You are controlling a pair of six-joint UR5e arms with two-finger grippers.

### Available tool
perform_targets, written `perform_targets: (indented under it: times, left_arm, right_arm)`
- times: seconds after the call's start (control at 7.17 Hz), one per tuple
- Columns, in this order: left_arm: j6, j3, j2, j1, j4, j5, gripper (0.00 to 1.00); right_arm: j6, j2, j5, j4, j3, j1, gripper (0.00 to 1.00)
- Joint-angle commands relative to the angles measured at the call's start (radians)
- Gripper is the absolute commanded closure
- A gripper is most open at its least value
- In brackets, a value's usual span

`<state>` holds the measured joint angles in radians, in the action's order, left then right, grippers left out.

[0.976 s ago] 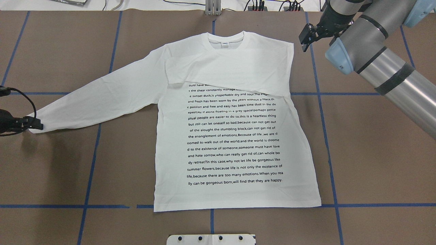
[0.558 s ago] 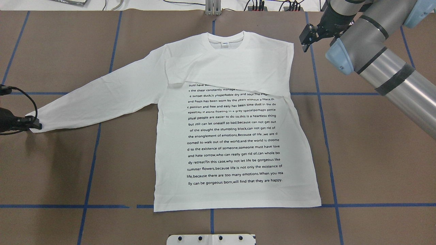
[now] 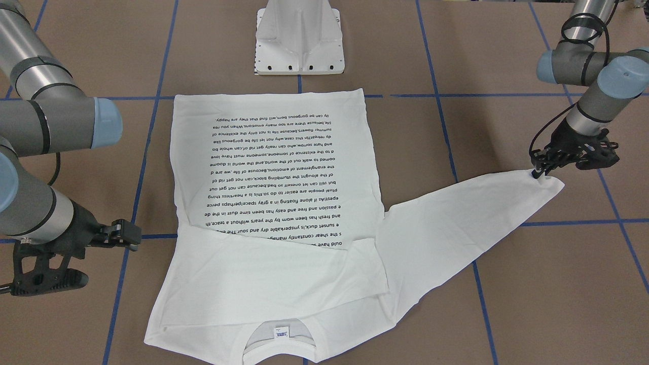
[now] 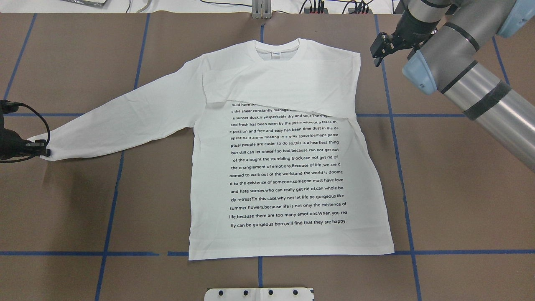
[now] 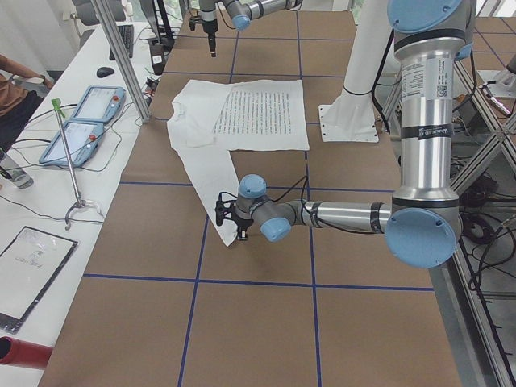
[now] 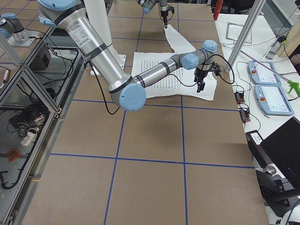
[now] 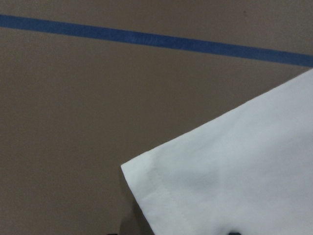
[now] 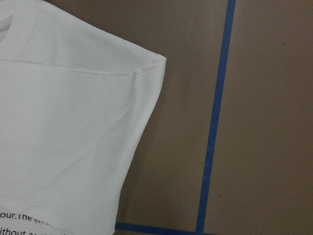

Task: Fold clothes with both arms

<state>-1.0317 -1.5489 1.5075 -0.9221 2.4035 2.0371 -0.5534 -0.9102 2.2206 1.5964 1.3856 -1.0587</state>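
White long-sleeved shirt is lying flat on the brown tabletop, print side up, approx. centred. Its neck, w/ a small label inside, is pointing to the far edge, and the hem is lying near the white pedestal base. One sleeve is lying folded across the chest, covering the top lines of the black text block. The other sleeve is stretching out diagonally to the left, crossing a blue tape line. Fabric is looking smooth, w/ few creases. Left end effector is sitting low at that sleeve's cuff, apparently pinching the cuff edge. Right end effector is hovering just beyond the shirt's far right shoulder, jaws apart, gripping nothing and not touching the cloth.
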Motion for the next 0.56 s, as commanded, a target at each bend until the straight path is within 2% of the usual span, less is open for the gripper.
perform_targets:
  times: [0.0, 0.28, 0.42]
  left_arm:
    - [-0.002, -0.078, -0.001, -0.006, -0.035, 0.011, 1.00]
    - [-0.001, -0.217, 0.014, -0.012, -0.172, 0.012, 1.00]
    - [0.001, -0.270, 0.108, -0.014, -0.311, 0.029, 1.00]
  right_arm:
    - [0.012, -0.027, 0.001, -0.001, 0.019, -0.003, 0.00]
    - [0.044, -0.088, 0.002, 0.000, 0.056, -0.027, 0.00]
    - [0.065, -0.135, 0.002, -0.001, 0.075, -0.039, 0.00]
